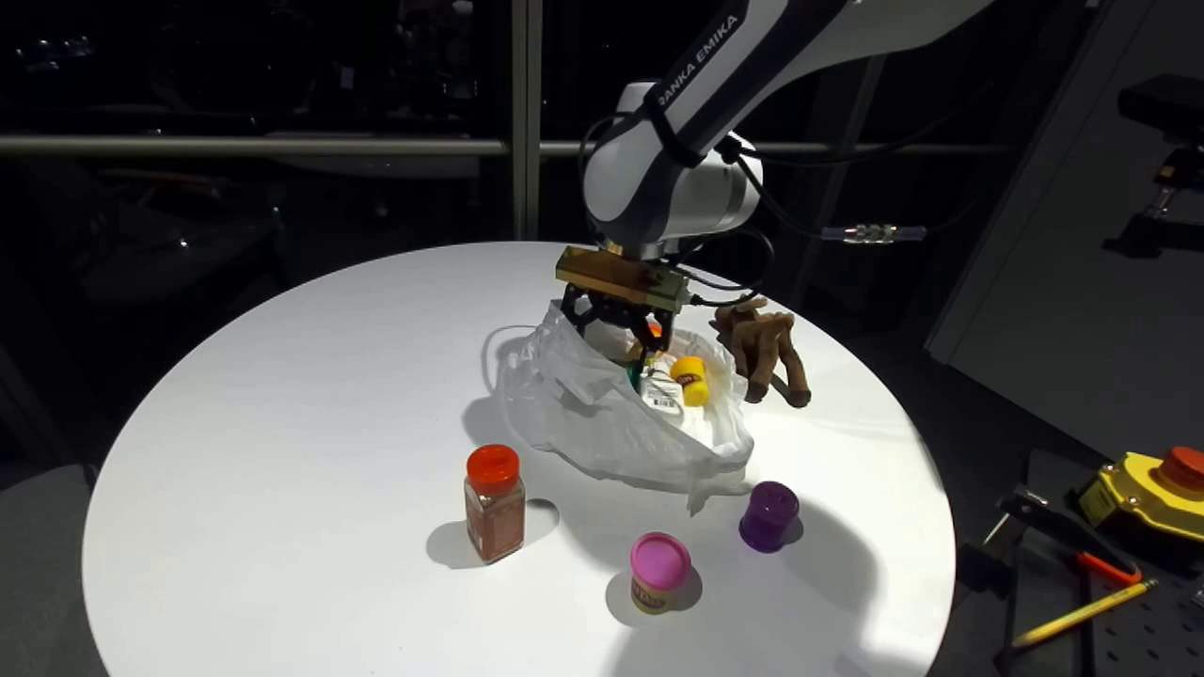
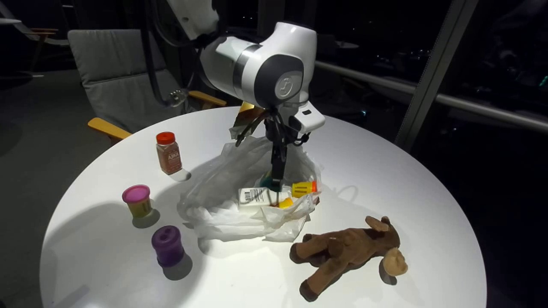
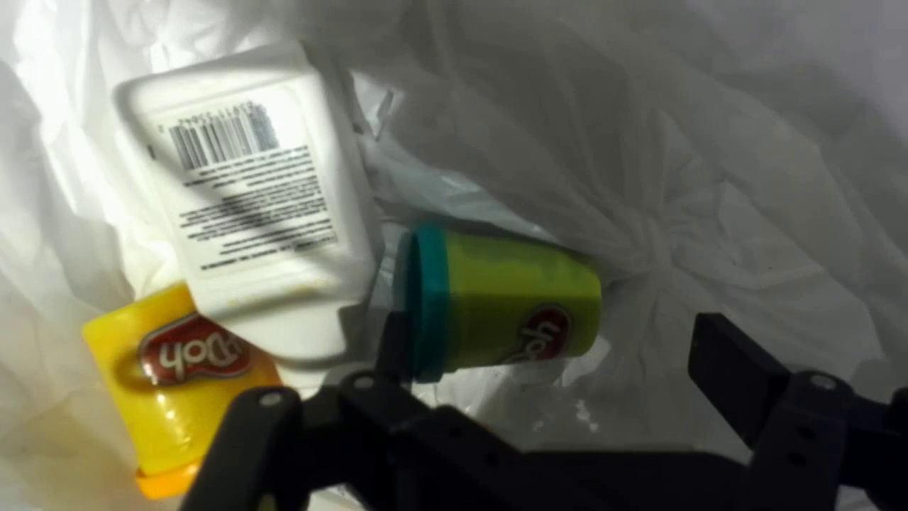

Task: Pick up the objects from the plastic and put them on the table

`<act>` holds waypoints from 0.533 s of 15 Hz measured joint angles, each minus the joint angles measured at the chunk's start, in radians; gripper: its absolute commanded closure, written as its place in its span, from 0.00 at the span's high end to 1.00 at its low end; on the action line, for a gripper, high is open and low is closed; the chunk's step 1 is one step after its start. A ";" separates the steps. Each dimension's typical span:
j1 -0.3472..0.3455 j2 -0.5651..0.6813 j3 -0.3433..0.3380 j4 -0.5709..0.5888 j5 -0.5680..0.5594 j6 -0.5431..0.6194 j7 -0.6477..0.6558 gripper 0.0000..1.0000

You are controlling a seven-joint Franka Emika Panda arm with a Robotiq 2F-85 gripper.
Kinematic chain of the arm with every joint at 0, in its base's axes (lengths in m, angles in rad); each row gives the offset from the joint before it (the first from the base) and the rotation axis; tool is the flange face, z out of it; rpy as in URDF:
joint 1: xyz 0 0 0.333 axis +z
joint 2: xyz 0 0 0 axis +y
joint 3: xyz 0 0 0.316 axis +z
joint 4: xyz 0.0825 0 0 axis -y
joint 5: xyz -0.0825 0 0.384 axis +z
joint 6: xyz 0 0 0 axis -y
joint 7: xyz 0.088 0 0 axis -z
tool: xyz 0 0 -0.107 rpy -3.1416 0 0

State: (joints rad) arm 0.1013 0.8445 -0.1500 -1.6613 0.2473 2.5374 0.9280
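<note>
That black, jointed pincer (image 3: 557, 348) is hanging wide-spread, gripping nothing, in the crumpled whitish plastic bag (image 1: 602, 432); a teal-lidded, yellow-green cylindrical tub (image 3: 500, 301) is lying near its fingertips (image 3: 738, 376).

Purple tub (image 2: 168, 248), brown animal (image 2: 353, 247), seemingly teal lid (image 3: 430, 301).

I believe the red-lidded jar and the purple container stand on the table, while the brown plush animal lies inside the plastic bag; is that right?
Not quite: the brown plush animal lies on the table, outside the plastic bag, as both exterior views show. The rest is right.
</note>
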 measured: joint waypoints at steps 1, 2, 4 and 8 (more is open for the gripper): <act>0.003 0.011 -0.002 0.015 -0.008 -0.006 0.009 0.73; 0.006 0.021 -0.005 0.028 -0.018 -0.015 0.020 0.66; 0.012 0.038 -0.011 0.048 -0.039 -0.029 0.045 0.49; 0.016 0.044 -0.021 0.055 -0.052 -0.037 0.072 0.33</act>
State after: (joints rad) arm 0.1170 0.8888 -0.1709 -1.6061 0.1956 2.5006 0.9998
